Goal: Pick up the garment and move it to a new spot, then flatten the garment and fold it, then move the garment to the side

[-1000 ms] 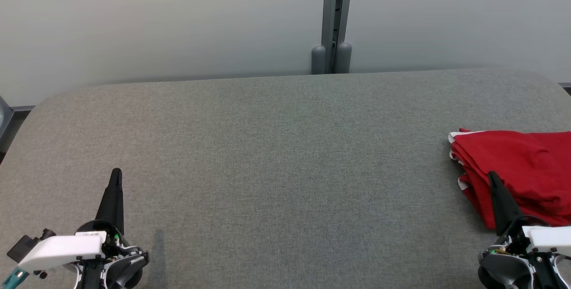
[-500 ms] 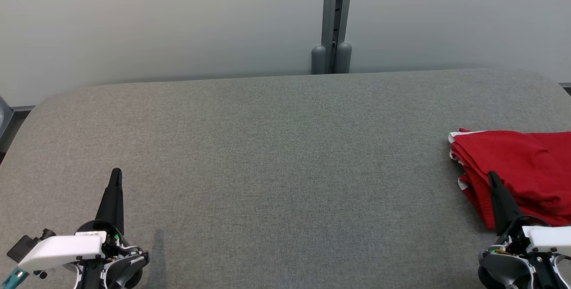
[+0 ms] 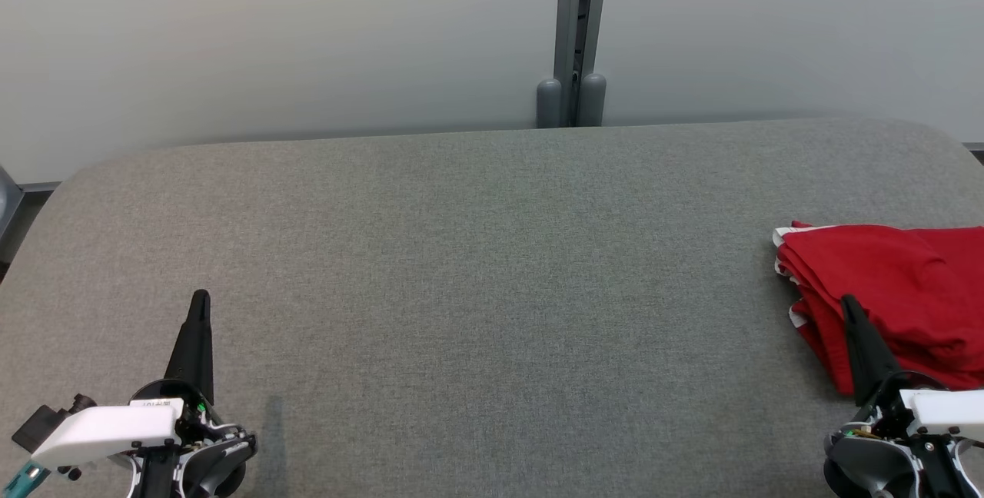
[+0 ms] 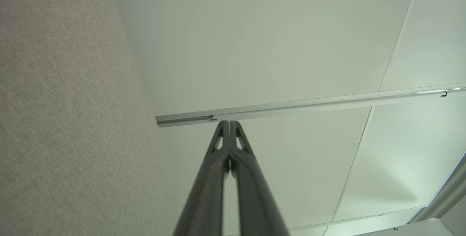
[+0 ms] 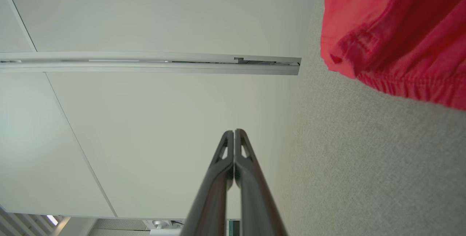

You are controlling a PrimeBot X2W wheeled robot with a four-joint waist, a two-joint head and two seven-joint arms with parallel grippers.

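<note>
- Left gripper (image 3: 199,300): by the near edge of the table (image 3: 492,267), toward its left corner. The two dark fingers are pressed together to a single point and hold nothing; the left wrist view shows the same gripper (image 4: 229,123) with tips meeting, beside grey table fabric (image 4: 65,119).
- Right gripper (image 3: 848,302): by the near edge, toward the right corner, fingers likewise together and empty. In the right wrist view the closed tips (image 5: 233,132) stand apart from the cloth, with bare table (image 5: 364,163) between.
- Garment (image 3: 884,275): red, with a white trim on its left side, lying in folded layers at the table's right edge, just beyond the right gripper and cut by the frame. Its gathered hem shows in the right wrist view (image 5: 397,28).
- Far edge of the table: rounded corners, bare grey fabric.
- Wall panels (image 3: 269,37): pale, behind the table, joined by a grey metal upright (image 3: 576,21).
</note>
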